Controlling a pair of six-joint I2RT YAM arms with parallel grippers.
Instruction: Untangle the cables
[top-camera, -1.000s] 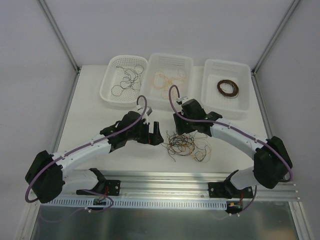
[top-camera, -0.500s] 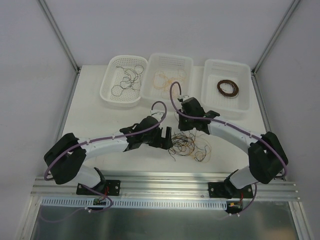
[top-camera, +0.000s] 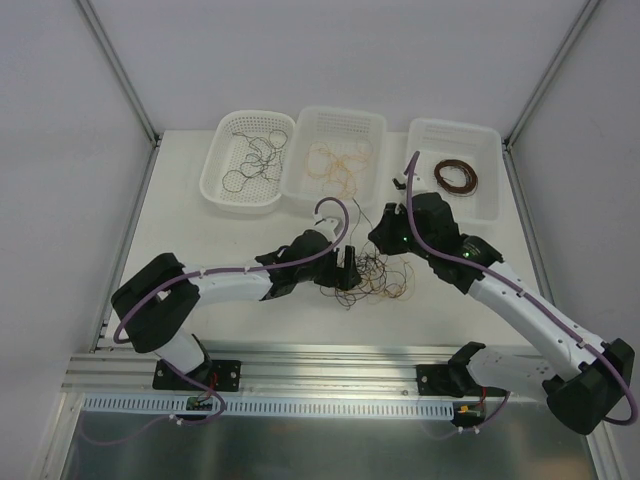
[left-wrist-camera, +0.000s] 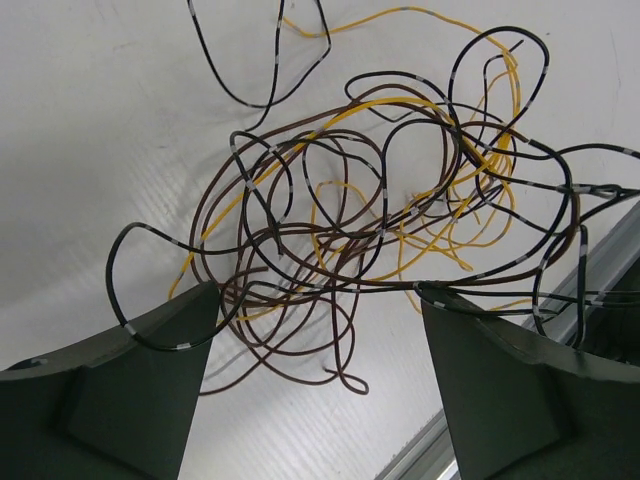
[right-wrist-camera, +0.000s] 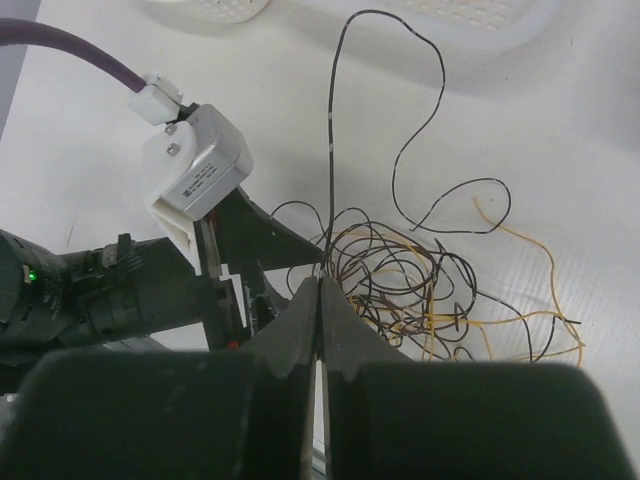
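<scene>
- Flat white table (top-camera: 190, 250): the messy heap of thin black, yellow and brown cables (top-camera: 372, 278) lies near the middle of it, between the two arms.
- The long white-and-black right arm (top-camera: 520, 300) has swung out and stretched in the last sec. Its hand end now hangs just behind the heap.
- The white-and-black left arm (top-camera: 230, 285) has reached further to the right, so its end is now at the heap's left edge (a sec ago it was well off to the side).
- What that means, I think: R tugs one wire up & away while L gets ready to hold the rest down. The job has only just begun, as the knot is not undone.
- The heap looks like a bird's nest, w/ lots of loose loops going over & under each other and a few ends poking out.
- Left pincer (left-wrist-camera: 318, 293): wide open, holding nothing, w/ the heap right under the gap.
- Right pincer (right-wrist-camera: 319, 282): squeezed tight. A thin black strand (right-wrist-camera: 331, 120) comes out at the tips and goes up, so it seems pinched there.
</scene>
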